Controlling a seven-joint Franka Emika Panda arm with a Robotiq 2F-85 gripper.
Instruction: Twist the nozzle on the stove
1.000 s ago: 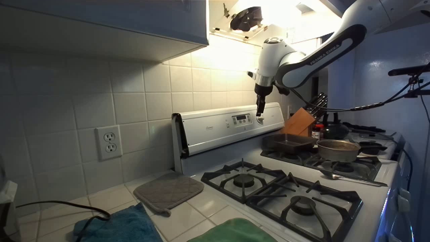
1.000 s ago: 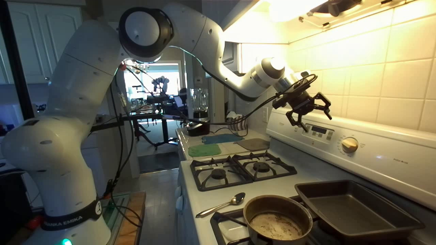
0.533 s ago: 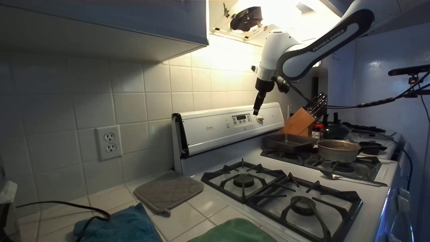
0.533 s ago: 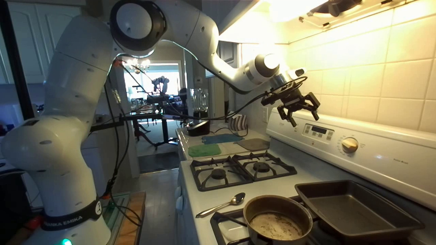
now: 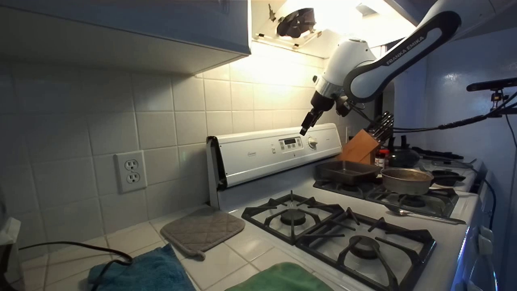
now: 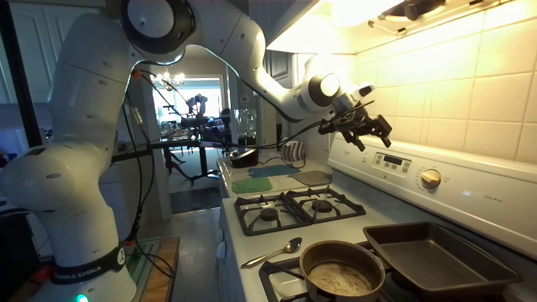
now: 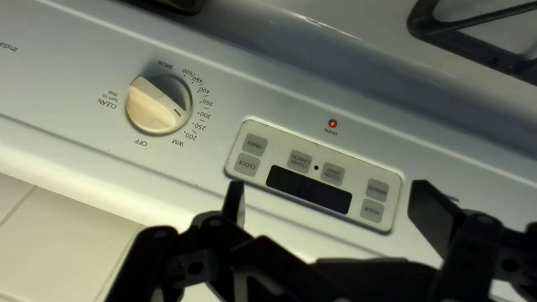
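Note:
The white stove (image 6: 495, 184) has an upright back panel with a cream knob (image 6: 431, 179). The knob also shows in an exterior view (image 5: 312, 142) and at the upper left of the wrist view (image 7: 155, 105). Its dark mark faces the numbers around 250 to 300. My gripper (image 6: 374, 145) is open and empty, above and in front of the back panel. In the wrist view the gripper (image 7: 327, 186) stands over the dark display (image 7: 309, 189), with a finger on either side. The knob lies left of the fingers there, apart from them.
A small orange oven light (image 7: 332, 123) is lit. A pot (image 6: 342, 270), a rectangular pan (image 6: 440, 256) and a spoon (image 6: 277, 251) are on the stove. A knife block (image 5: 359, 147) stands beyond it. A range hood (image 5: 343, 20) hangs above. Cloths and a potholder (image 5: 204, 230) lie beside the stove.
My gripper has shifted away from the knob toward the display side and tilted. In an exterior view the fingers moved left and slightly up. The knob shows no visible turn.

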